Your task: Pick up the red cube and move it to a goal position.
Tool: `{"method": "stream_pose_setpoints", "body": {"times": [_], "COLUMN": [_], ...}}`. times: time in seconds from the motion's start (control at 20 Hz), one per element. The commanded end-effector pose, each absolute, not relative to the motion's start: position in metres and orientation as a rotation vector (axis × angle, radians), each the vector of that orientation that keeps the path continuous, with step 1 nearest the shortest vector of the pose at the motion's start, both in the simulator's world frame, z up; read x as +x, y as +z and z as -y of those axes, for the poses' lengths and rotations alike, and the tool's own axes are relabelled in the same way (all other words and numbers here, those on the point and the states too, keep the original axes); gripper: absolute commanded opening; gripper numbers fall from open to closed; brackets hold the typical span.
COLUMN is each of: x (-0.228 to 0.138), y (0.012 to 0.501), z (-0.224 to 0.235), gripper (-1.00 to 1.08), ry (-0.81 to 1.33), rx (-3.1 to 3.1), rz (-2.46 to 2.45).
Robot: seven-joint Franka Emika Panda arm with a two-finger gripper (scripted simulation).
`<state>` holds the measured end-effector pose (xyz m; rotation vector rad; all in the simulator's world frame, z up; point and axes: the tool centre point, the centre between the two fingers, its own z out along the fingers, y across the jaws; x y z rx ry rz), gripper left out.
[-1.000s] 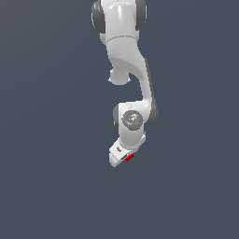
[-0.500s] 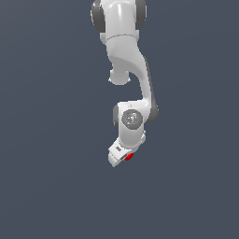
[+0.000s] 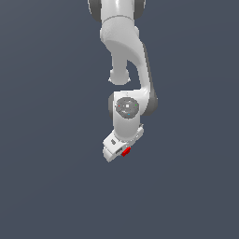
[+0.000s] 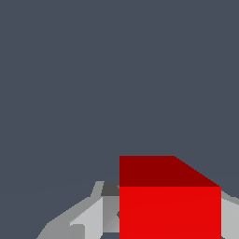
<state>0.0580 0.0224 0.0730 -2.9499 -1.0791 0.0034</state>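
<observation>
The red cube (image 3: 125, 151) is tiny and bright red, and sits at the tip of my white gripper (image 3: 120, 150) at the lower end of the arm in the exterior view. In the wrist view the red cube (image 4: 170, 205) fills the space between my two grey fingers (image 4: 100, 212), which stand against its sides. The gripper is shut on the cube. No goal marker shows in either view.
Only the white arm (image 3: 126, 51) reaching down from the exterior view's top and a plain dark grey-blue background (image 3: 46, 140) show. No other objects or edges are visible.
The gripper and the cube in it have shifted slightly up and toward the exterior view's left. The grip has not changed.
</observation>
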Motion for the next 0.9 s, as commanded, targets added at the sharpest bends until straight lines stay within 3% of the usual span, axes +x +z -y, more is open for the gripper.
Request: {"method": "stream_pose_setpoints", "body": {"times": [0.0,0.85], "x": [0.057,0.049], "y": [0.096,0.274], "z": [-0.014,0.048], "gripper": [-1.0,-1.0], "ry": [0.001,-0.001], "rx": [-2.951,-2.949], "rz": [1.079,1.08]}}
